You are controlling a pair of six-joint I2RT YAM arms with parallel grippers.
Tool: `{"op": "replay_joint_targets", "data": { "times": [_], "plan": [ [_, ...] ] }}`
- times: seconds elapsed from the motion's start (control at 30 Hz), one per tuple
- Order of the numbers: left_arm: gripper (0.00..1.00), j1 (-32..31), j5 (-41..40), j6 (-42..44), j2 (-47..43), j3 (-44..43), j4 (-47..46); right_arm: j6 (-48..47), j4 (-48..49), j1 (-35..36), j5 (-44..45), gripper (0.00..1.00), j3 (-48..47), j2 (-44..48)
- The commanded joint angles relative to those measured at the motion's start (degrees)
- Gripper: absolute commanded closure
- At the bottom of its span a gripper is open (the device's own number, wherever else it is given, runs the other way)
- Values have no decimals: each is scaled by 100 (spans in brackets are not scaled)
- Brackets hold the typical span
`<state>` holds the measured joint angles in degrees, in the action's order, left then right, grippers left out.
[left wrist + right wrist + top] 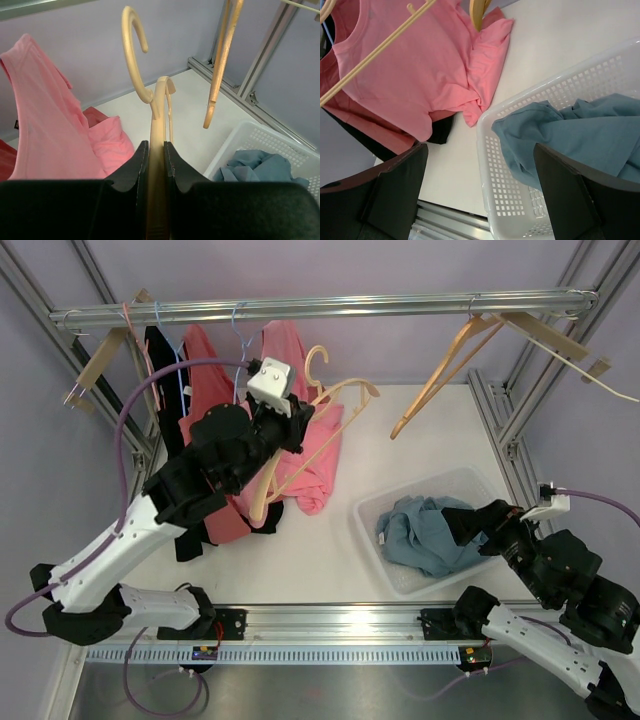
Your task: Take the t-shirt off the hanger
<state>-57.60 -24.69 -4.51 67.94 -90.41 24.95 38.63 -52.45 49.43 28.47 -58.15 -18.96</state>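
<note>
pale lavender walls (380, 350) enclose a white table (430, 460) beneath an aluminium rail (400, 304).

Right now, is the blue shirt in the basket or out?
In: the blue shirt lies crumpled inside the white basket, none of it over the rim.

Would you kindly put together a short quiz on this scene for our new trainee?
1. True or false: the left fingers are shut on a wooden hanger.
2. Where does the blue t-shirt lie? A) on the rail B) in the white basket C) on the table
3. Fill in: the right fingers stand ___ over the basket.
Key: 1 true; 2 B; 3 open.
</note>
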Motion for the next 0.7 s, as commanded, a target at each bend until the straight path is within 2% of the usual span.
{"op": "replay_joint_targets", "data": {
  "times": [0.0,0.1,0.13,0.17,0.2,0.23,0.27,0.37,0.4,0.67],
  "plan": [
    [100,530,1315,-50,201,-477,-877,-427,-64,-30,-465,4,-30,164],
    [100,882,1966,-102,649,-749,-1062,-593,102,-30,-614,8,40,147],
    [100,1013,2142,-163,772,-941,-1097,-637,164,-30,-675,13,67,130],
    [100,1032,2344,-190,1017,-1048,-1141,-786,243,-30,-911,47,128,86],
    [100,1032,2398,-199,1132,-1153,-1176,-865,426,-30,-1070,71,163,68],
    [100,1032,2433,-208,1238,-1259,-1211,-892,506,-30,-1185,88,181,59],
    [100,1032,2677,-208,1335,-1460,-1247,-945,594,-30,-1273,100,225,42],
    [100,1049,2759,-199,1774,-1978,-1265,-1033,920,-30,-1493,99,392,42],
    [100,1076,2767,-216,1897,-2146,-1212,-1042,981,-30,-1511,96,410,15],
    [100,1357,2689,-252,3233,-3614,-975,-1174,1166,-30,-1608,92,498,-108]
  ]
}}
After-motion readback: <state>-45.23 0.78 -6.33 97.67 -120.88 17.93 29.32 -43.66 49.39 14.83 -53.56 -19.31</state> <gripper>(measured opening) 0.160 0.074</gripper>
